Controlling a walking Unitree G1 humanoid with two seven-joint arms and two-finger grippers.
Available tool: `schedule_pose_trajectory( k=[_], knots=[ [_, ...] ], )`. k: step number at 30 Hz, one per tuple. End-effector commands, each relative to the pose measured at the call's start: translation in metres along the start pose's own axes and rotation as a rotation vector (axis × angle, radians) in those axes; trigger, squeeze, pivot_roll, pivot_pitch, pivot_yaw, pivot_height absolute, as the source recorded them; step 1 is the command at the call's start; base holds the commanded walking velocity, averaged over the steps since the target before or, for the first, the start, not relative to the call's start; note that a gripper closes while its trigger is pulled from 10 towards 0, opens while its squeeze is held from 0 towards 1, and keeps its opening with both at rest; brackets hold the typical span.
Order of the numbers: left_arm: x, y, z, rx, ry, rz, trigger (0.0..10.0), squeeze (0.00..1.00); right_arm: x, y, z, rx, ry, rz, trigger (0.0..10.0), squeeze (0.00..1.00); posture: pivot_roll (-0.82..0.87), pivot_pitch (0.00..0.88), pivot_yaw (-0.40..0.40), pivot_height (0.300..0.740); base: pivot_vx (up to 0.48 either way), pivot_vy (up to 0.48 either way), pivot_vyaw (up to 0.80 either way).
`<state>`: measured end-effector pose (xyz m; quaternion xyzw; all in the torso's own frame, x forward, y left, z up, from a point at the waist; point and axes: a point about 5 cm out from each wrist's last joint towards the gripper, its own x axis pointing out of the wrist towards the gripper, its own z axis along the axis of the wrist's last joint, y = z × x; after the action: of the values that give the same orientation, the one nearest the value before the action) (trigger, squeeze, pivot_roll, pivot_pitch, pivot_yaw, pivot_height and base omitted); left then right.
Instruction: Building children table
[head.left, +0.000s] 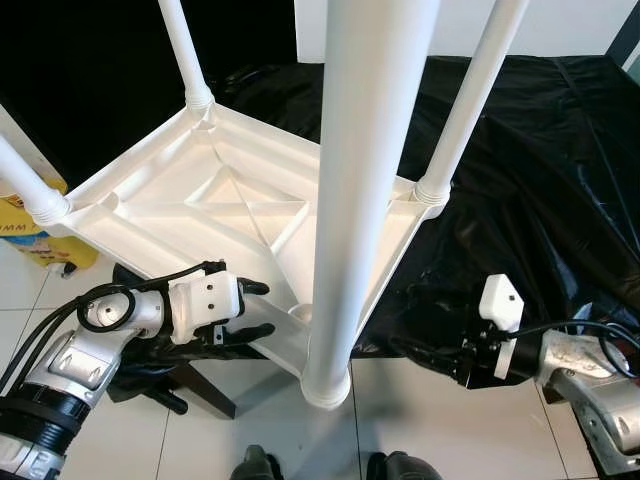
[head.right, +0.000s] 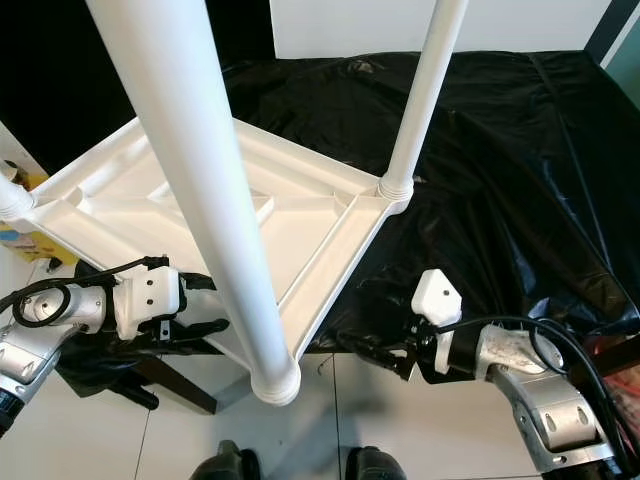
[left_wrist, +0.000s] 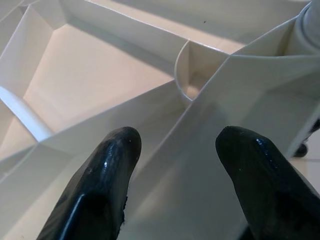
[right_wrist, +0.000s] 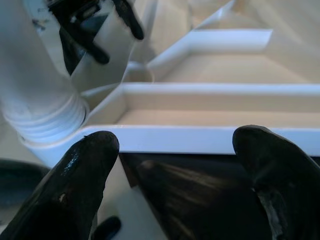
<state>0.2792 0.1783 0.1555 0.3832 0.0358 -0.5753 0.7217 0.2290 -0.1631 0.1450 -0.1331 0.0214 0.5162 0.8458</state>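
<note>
Nearest table leg (head.left: 350, 200) runs out of frame; left gripper (head.left: 250, 308) and right gripper (head.right: 385, 360) spread apart beside upturned tabletop (head.left: 230, 200).

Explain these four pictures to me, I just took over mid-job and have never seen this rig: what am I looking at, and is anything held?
The two wide pictures come from the robot's head, looking down. A white plastic table lies upside down on a black sheet, its legs pointing up.

The other two come from cameras on the wrists, looking along each gripper's black fingers.

The left gripper is at the table's near edge, fingers apart over a rib inside the frame. The right gripper hovers beside the other near edge, fingers open toward the rim. Neither holds anything.
</note>
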Motion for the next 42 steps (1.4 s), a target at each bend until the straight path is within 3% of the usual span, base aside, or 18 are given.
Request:
schedule_pose_trajectory(
  k=[1, 8, 12, 16, 19, 23, 27, 35, 42],
  knots=[
    [0.014, -0.008, -0.013, 0.017, 0.058, -0.033, 10.0, 0.00, 0.009, 0.000, -0.009, -0.004, 0.037, -0.014, 10.0, 0.00, 0.04, 0.137, -0.011, 0.740, 0.000, 0.000, 0.00],
    [0.034, 0.002, -0.019, 0.062, 0.100, 0.036, 10.0, 0.00, 0.029, -0.014, -0.016, 0.007, 0.043, -0.148, 10.0, 0.00, 0.02, 0.129, -0.006, 0.740, 0.000, 0.000, 0.00],
    [0.045, 0.012, -0.022, 0.067, 0.124, 0.089, 10.0, 0.00, 0.035, -0.027, -0.018, 0.019, 0.039, -0.269, 10.0, 0.00, 0.01, 0.123, -0.006, 0.740, 0.000, 0.000, 0.00],
    [0.048, 0.015, -0.023, 0.062, 0.126, 0.103, 10.0, 0.00, 0.036, -0.031, -0.018, 0.023, 0.035, -0.310, 10.0, 0.00, 0.01, 0.123, -0.006, 0.740, 0.000, 0.000, 0.00],
    [0.068, 0.027, -0.023, 0.049, 0.123, 0.179, 10.0, 0.00, 0.025, -0.046, -0.011, 0.058, -0.098, -0.475, 10.0, 0.00, -0.01, 0.118, 0.003, 0.740, 0.000, 0.000, 0.00],
    [0.078, 0.034, -0.020, 0.040, 0.124, 0.222, 10.0, 0.00, 0.008, -0.033, -0.002, 0.120, -0.187, -0.429, 10.0, 0.00, -0.03, 0.120, 0.009, 0.740, 0.000, 0.000, 0.00],
    [0.089, 0.041, -0.017, 0.049, 0.130, 0.252, 10.0, 0.00, -0.010, -0.021, -0.001, 0.154, -0.171, -0.336, 10.0, 0.00, -0.05, 0.125, 0.024, 0.740, 0.000, 0.000, 0.00],
    [0.103, 0.042, -0.010, 0.068, 0.127, 0.246, 10.0, 0.00, -0.024, -0.012, 0.002, 0.164, -0.104, -0.212, 10.0, 0.00, -0.09, 0.138, 0.045, 0.740, 0.000, 0.000, 0.00],
    [0.114, 0.053, -0.002, 0.034, 0.112, 0.319, 10.0, 0.00, -0.027, 0.009, 0.016, 0.171, -0.066, 0.043, 10.0, 0.00, -0.08, 0.148, 0.036, 0.740, 0.000, 0.000, 0.00]
  ],
)
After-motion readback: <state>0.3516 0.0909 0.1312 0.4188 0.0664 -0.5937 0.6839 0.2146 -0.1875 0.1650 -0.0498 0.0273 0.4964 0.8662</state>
